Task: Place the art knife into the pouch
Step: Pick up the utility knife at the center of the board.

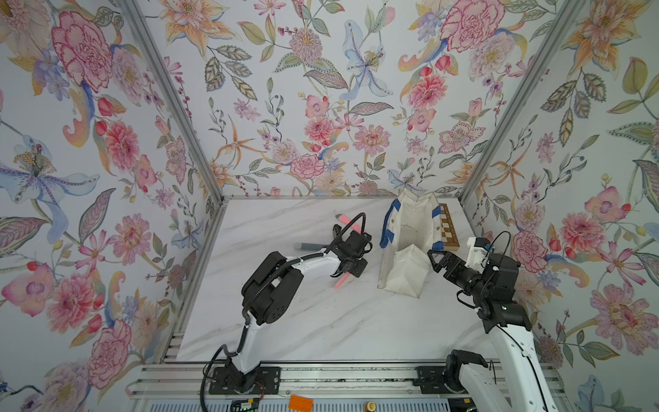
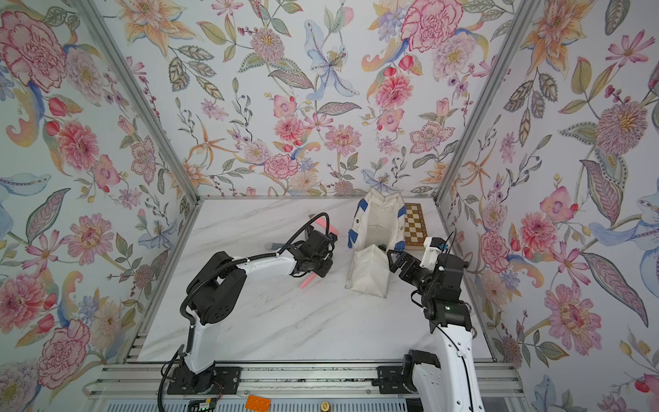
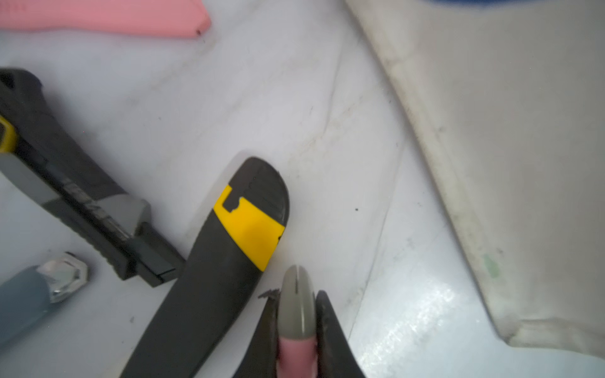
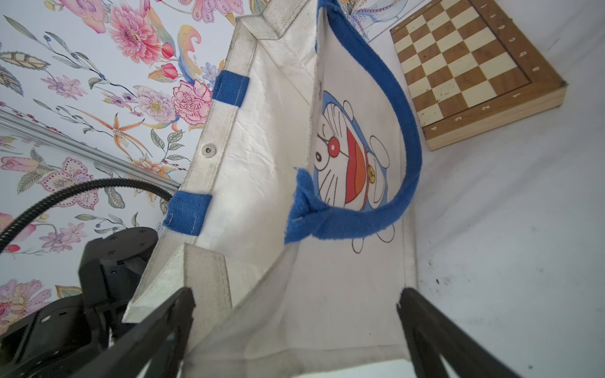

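Bench (image 1: 321, 321): marbled top carrying everything. Pouch (image 1: 410, 228): near the far right corner, just beside a chequered board (image 1: 447, 228), mouth gaping. The lining in view shows nothing inside, but the bottom is hidden. Right hand (image 4: 294, 304): spread wide, held beside the pouch's right side. Left hand (image 3: 296, 296): pinching the pink, grey-tipped art knife (image 1: 340, 282), low over the bench near the pouch's side. The lift should probably stay level and clear the blue strap (image 4: 406, 131).
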